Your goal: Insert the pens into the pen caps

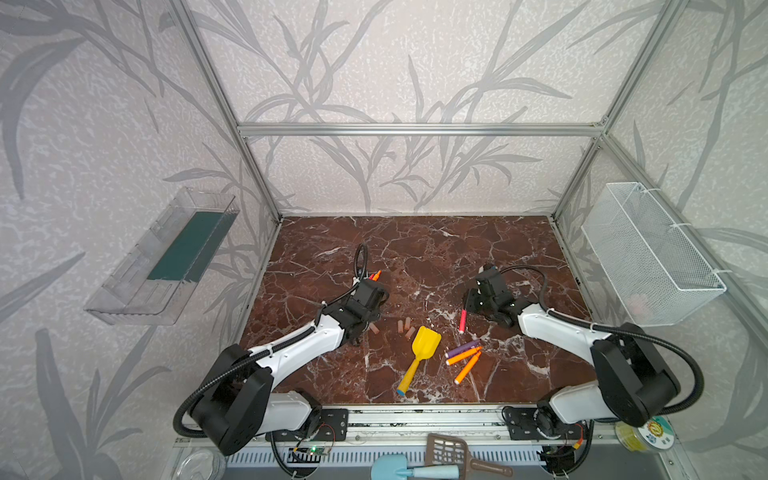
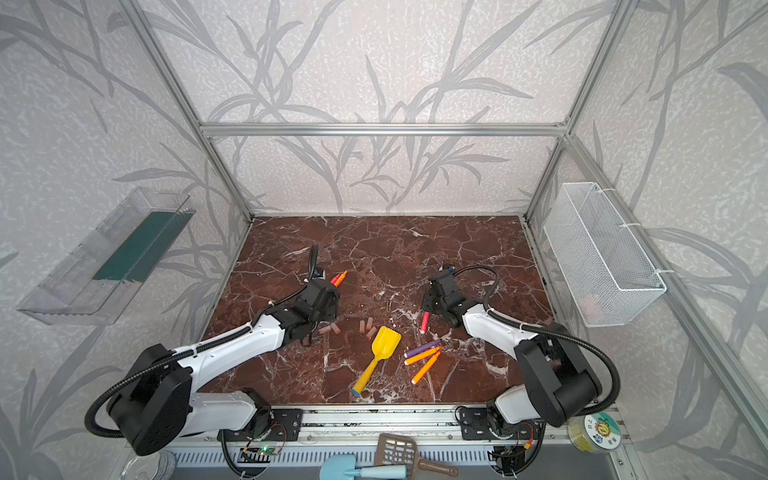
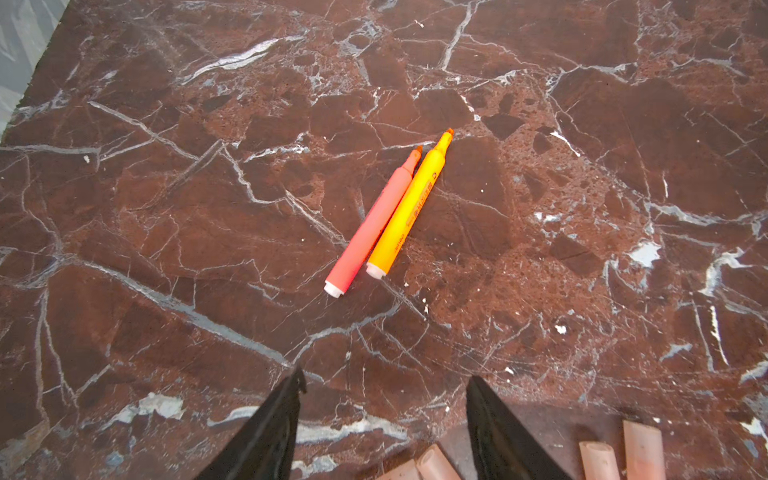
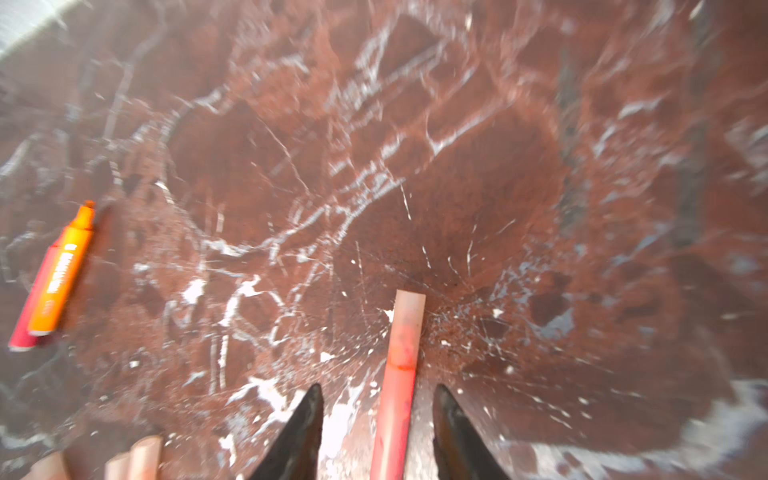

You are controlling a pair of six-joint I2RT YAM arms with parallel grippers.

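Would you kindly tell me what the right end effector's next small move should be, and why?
Probably back straight off and lift. The right end effector is open, with its fingers clear on both sides of the red-pink pen. That pen seems to wear a cap on its far end. The purple pen lies nearby, apparently uncapped, so it is a likely next target.

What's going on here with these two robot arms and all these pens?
Two robot arms are capping pens on a marbled table. The right hand is open; a red-pink pen with a cap on its tip lies between its fingers. The left hand is open and empty, with loose caps beside it. Two uncapped pens lie side by side ahead of it, and three more pens lie near a yellow shovel.
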